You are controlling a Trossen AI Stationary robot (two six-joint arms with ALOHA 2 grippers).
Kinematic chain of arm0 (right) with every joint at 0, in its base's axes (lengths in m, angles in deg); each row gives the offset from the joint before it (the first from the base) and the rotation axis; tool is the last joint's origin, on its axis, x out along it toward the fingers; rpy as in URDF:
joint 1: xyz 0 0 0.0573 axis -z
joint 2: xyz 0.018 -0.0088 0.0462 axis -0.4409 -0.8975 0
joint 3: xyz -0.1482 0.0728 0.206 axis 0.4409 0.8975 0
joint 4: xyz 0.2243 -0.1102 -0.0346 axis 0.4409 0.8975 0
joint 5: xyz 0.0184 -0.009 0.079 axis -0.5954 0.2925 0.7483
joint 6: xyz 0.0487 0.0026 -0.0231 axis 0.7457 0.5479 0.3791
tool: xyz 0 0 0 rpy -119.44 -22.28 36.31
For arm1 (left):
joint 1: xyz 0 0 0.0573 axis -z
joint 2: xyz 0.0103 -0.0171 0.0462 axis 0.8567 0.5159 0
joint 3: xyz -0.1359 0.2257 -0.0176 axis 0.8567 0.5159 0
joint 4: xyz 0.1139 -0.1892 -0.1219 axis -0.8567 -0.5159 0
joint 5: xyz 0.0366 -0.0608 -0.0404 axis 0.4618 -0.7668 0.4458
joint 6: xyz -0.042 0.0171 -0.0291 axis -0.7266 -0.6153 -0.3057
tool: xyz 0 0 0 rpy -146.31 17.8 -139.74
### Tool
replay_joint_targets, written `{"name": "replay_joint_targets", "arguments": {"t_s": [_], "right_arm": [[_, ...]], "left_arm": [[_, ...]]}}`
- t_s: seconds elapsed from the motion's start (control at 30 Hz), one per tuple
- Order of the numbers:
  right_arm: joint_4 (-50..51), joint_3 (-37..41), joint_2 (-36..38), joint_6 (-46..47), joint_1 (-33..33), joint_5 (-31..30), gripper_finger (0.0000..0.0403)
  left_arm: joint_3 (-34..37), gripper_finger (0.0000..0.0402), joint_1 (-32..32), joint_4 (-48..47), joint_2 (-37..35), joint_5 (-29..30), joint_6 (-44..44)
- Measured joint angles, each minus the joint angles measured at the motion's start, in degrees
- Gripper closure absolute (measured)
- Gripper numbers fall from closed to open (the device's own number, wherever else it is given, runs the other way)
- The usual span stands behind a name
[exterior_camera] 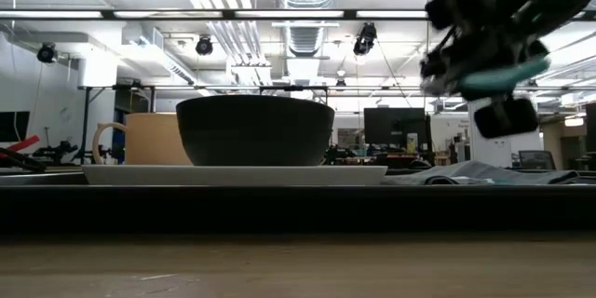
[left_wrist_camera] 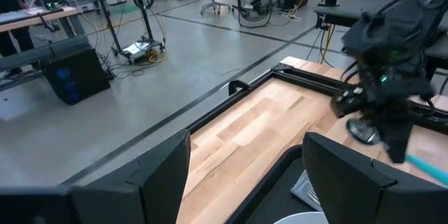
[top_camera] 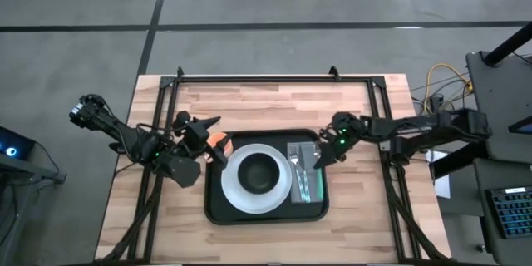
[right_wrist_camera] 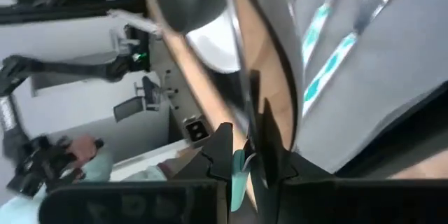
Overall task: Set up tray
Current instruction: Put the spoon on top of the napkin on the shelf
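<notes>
we see the tray (top_camera: 218, 209) lying flat in the middle of the table (top_camera: 266, 104), between the two arms. on it sits a white plate (top_camera: 235, 189) carrying a black bowl (top_camera: 260, 172), and beside the plate a grey napkin (top_camera: 317, 191) holds a fork (top_camera: 298, 170) with a teal handle. an orange mug (top_camera: 218, 140) stands at the tray's far left corner, just in front of the left gripper (top_camera: 213, 137), whose fingers are partly open and hold nothing. the right gripper (top_camera: 319, 159) hovers over the napkin end of the tray, its fingers pinched together on a thin teal utensil (exterior_camera: 504, 76) that we cannot identify further.
</notes>
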Motion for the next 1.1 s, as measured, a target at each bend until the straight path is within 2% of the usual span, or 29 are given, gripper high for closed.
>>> {"name": "replay_joint_targets", "arguments": {"t_s": [0.13,0.3,0.53,0.7,0.87,1.1], "right_arm": [[-3.98,-0.3,-7.58,-1.38,0.15,1.87,0.0388],[-3.87,-0.77,-15.6,-4.17,0.23,1.98,0.0388],[-9.95,-2.79,-21.93,-5.05,0.37,1.89,0.0388],[-10.71,-3.52,-26.11,-6.08,0.69,1.83,0.0388],[-11.01,-3.72,-27.59,-6.85,0.69,1.88,0.0385],[-10.5,-3.51,-24.14,-9.45,1.38,-0.41,0.0314]], "left_arm": [[0.0,0.0148,0.02,-0.01,0.0,-0.02,0.0],[0.0,0.0148,0.09,-0.05,0.02,-2.2,0.01],[0.0,0.0148,0.2,-0.03,0.02,-3.77,0.0],[0.0,0.0148,0.2,-0.02,0.02,-4.65,0.0],[0.0,0.0148,0.22,-0.03,0.02,-6.32,0.0],[0.0,0.0148,0.22,0.03,0.02,-6.54,0.0]]}}
